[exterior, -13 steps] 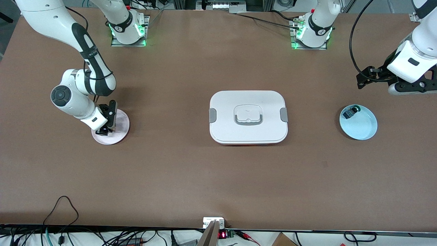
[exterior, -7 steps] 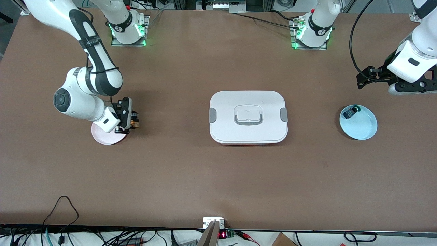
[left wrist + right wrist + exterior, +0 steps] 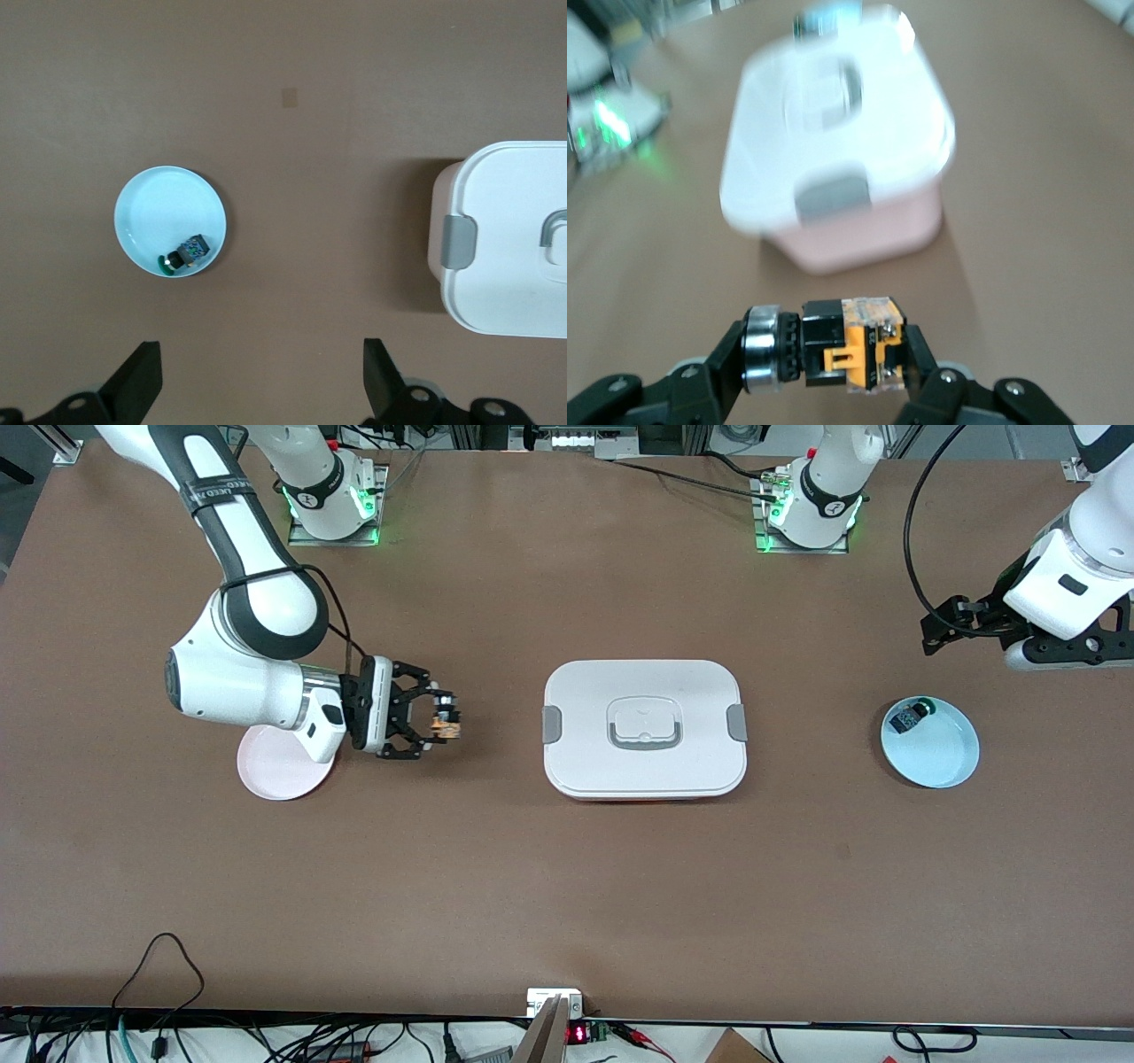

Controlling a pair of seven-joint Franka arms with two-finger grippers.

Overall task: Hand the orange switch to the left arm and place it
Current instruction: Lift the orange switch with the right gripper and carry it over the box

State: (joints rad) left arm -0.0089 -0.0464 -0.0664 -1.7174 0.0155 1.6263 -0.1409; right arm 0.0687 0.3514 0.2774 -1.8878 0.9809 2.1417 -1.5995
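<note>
Spanning view: brown table (image 3: 567, 886); cables (image 3: 159, 1036) along near edge.

We note a brown table (image 3: 496, 886) filling most of the front view. A pink plate (image 3: 275, 771) lies toward the right arm's end, flat and bare where we can see it. A light blue plate (image 3: 935, 748) lies toward the left arm's end, well apart from the pink one. In the blue plate, against its rim, sits a small black-and-grey part with a green top (image 3: 908, 715); the left wrist view shows that part (image 3: 184, 254) the same way. Black cables (image 3: 159, 965) trail along the table edge nearest the front camera. A small red display (image 3: 577, 1034) glows at that edge.
</note>
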